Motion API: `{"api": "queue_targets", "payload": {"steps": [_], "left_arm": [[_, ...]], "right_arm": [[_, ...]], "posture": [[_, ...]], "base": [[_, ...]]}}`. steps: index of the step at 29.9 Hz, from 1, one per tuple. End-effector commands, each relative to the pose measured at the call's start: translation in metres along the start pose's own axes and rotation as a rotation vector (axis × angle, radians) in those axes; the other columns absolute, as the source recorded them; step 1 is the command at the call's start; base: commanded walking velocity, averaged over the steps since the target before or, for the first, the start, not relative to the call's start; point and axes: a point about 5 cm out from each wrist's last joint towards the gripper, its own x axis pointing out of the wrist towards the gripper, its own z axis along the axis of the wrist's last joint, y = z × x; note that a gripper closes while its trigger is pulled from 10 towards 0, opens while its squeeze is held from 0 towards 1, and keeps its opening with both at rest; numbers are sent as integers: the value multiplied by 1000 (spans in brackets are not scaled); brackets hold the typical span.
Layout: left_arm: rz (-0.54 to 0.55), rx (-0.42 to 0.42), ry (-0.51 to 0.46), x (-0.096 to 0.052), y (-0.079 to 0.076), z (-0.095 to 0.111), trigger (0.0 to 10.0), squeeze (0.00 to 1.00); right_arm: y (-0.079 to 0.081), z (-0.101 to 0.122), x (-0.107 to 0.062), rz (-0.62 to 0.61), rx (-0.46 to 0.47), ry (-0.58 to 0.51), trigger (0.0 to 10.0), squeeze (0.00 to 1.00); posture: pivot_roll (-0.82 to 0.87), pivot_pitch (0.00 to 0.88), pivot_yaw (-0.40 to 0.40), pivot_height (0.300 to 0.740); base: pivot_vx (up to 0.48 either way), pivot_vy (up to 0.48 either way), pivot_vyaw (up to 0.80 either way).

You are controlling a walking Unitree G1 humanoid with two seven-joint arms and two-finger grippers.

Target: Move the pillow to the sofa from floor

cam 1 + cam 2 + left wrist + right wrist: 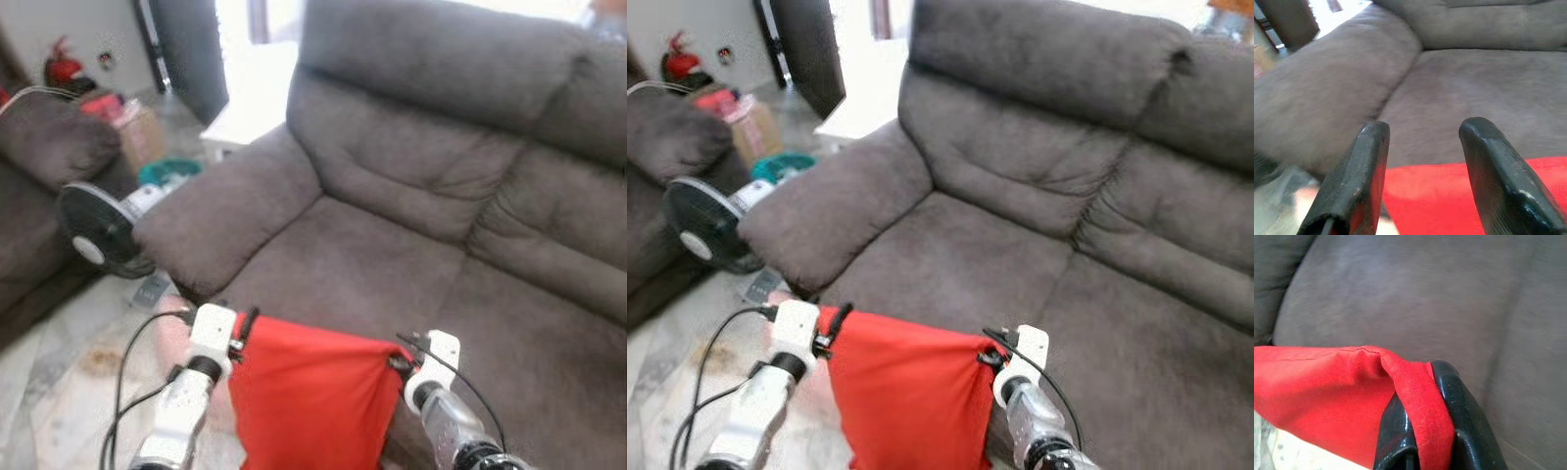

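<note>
Two grippers raised before a grey-brown sofa (pixel 421 245), a red pillow (pixel 309 397) stretched between them, hanging off the floor at 6 o'clock of the head view, just short of the seat's front edge. Left gripper (pixel 238 338) at the pillow's upper left corner; in the left wrist view, two black fingers (pixel 1359 181) parted with a clear gap, red cloth (pixel 1449 196) lying beneath and between them; whether they actually pinch the fabric, cannot tell. Right gripper (pixel 1422 431) at the upper right corner, fingers closed tight on a fold of the red fabric's hem (pixel 1415 391), cloth rising out from between them. Sofa: seat cushion at centre, backrest toward 12 to 2 o'clock, padded armrest (pixel 225 215) toward 10 o'clock. Black floor fan (pixel 96 230) at 9 o'clock, beside the armrest. Second dark sofa (pixel 44 147) at 10 o'clock. Teal tub (pixel 167 171) and cardboard box (pixel 142 132) toward 11 o'clock. Red fire extinguisher (pixel 61 67) at far upper left. Pale tiled floor (pixel 69 382) at 8 o'clock, black cables (pixel 122 392) trailing from the left arm.
</note>
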Motion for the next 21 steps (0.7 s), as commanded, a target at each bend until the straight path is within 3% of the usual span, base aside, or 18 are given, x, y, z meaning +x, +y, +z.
{"api": "queue_targets", "payload": {"steps": [1, 21], "left_arm": [[-26, -8, 0, 1, -9, 0, 10000, 0], [-35, -18, 0, 1, -11, -1, 10000, 0]], "right_arm": [[-9, 28, 0, -36, -23, -120, 10000, 0], [-14, 28, -1, -104, -49, -117, 10000, 0]], "posture": [[87, 68, -7, 740], [79, 69, -8, 740]], "base": [[0, 0, -781], [0, 0, -781]]}}
